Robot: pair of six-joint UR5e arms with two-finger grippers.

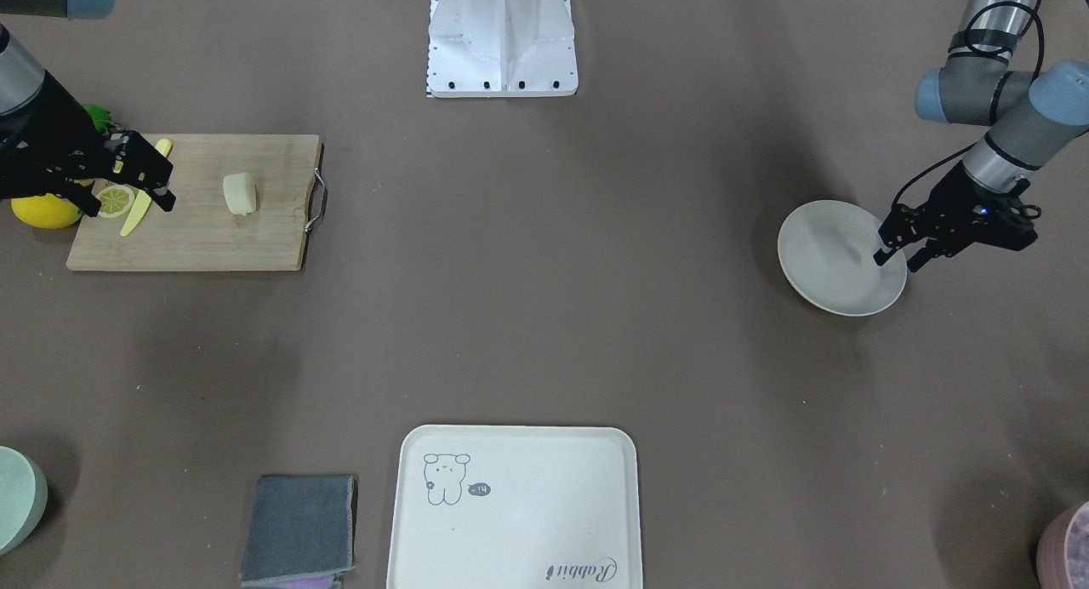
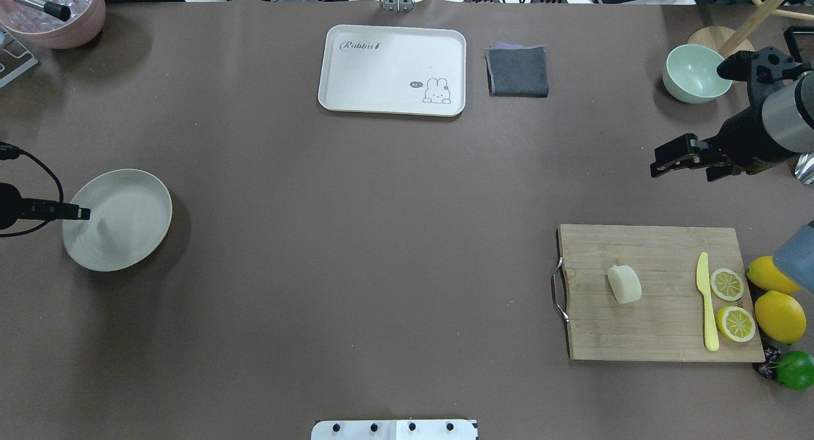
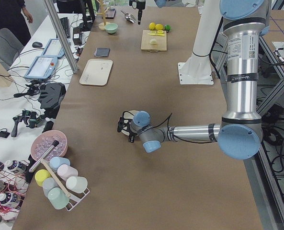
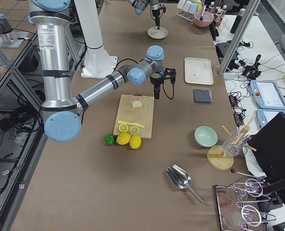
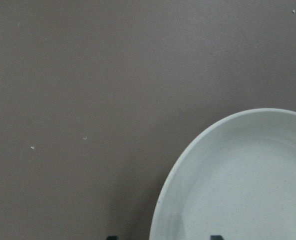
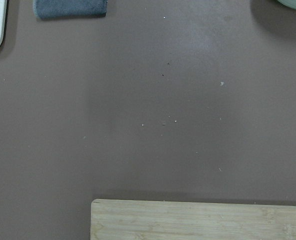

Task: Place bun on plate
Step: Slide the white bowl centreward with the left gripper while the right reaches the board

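The bun (image 2: 624, 283) is a pale cream lump lying on the wooden cutting board (image 2: 655, 325) at the table's right; it also shows in the front view as the bun (image 1: 240, 194). My right gripper (image 2: 661, 160) hangs open and empty above the bare table just beyond the board's far edge, well away from the bun. Far off on the left lies the round off-white plate (image 2: 117, 219), empty. My left gripper (image 1: 895, 260) is open at the plate's outer rim; in the wrist view the plate (image 5: 247, 185) edge runs between the two fingertips.
A yellow knife (image 2: 706, 300), two lemon halves (image 2: 727, 284), whole lemons (image 2: 779, 316) and a lime (image 2: 795, 370) crowd the board's right end. At the far side are a cream tray (image 2: 391, 46), a grey cloth (image 2: 517, 71), a green bowl (image 2: 696, 73) and a pink bowl (image 2: 57, 14).
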